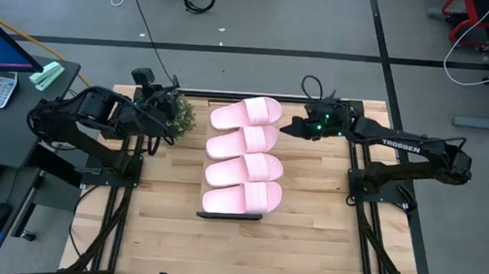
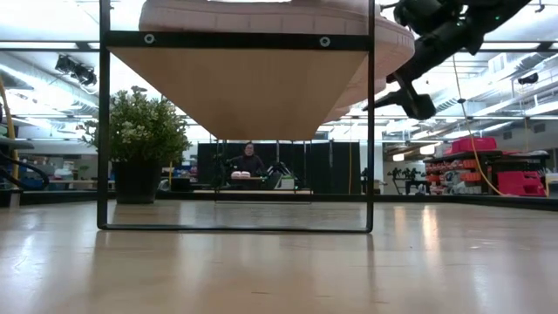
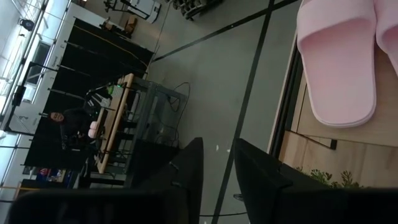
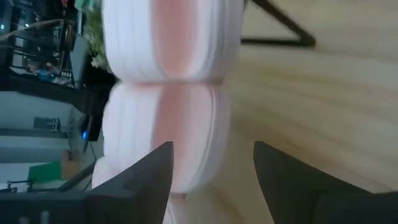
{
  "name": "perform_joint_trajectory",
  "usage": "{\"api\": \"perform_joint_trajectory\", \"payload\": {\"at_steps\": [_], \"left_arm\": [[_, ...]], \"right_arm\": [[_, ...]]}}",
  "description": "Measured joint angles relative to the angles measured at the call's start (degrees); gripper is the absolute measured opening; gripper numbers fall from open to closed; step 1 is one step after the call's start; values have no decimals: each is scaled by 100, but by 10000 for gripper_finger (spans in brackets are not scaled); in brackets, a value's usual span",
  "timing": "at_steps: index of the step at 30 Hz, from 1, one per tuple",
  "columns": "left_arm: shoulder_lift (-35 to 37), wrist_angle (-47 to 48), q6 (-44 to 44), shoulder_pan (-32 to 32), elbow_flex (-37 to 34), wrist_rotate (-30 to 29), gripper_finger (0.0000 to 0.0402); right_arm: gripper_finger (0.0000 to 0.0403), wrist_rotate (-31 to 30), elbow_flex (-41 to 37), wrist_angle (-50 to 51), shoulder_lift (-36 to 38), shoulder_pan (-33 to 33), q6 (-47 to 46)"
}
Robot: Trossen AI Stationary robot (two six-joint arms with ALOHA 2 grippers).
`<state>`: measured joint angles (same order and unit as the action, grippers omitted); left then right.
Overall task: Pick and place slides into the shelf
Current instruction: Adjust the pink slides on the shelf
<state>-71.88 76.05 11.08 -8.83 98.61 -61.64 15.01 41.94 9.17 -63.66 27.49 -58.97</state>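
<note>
Four pink slides point(image 1: 244, 167) lie side by side on the shelf point(image 1: 231, 215), a row running from the far side to the near side. Their soles rest on the plank top. In the low view the shelf's black frame point(image 2: 105, 131) stands on the table with the slides point(image 2: 261, 13) on top. My right gripper point(image 1: 286, 128) is open, just right of the second slide from the far end point(image 4: 165, 137), fingers apart from it. My left gripper point(image 3: 217, 149) waits by the plant with a narrow gap between its fingers.
A potted plant point(image 1: 178, 114) stands left of the shelf's far end, close to my left gripper point(image 1: 156, 116). Bare wooden tabletop point(image 1: 306, 243) lies near and to both sides of the shelf. A person point(image 2: 250, 161) sits far off in the room.
</note>
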Motion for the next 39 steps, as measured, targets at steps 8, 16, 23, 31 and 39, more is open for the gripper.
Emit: {"api": "perform_joint_trajectory", "payload": {"at_steps": [8,16,23,31,39], "left_arm": [[-1,1,-1,2,0,2,98],[-2,0,-3,1,0,1,99],[-2,0,-3,0,0,2,95],[-2,0,-5,-1,0,2,100],[-2,-2,-3,2,0,2,94]], "right_arm": [[226,-7,155,0,0,635,266],[208,105,154,-396,-298,690,393],[197,155,152,-756,-708,678,274],[195,143,152,-758,-723,284,310],[191,24,152,-771,-908,140,306]]}}
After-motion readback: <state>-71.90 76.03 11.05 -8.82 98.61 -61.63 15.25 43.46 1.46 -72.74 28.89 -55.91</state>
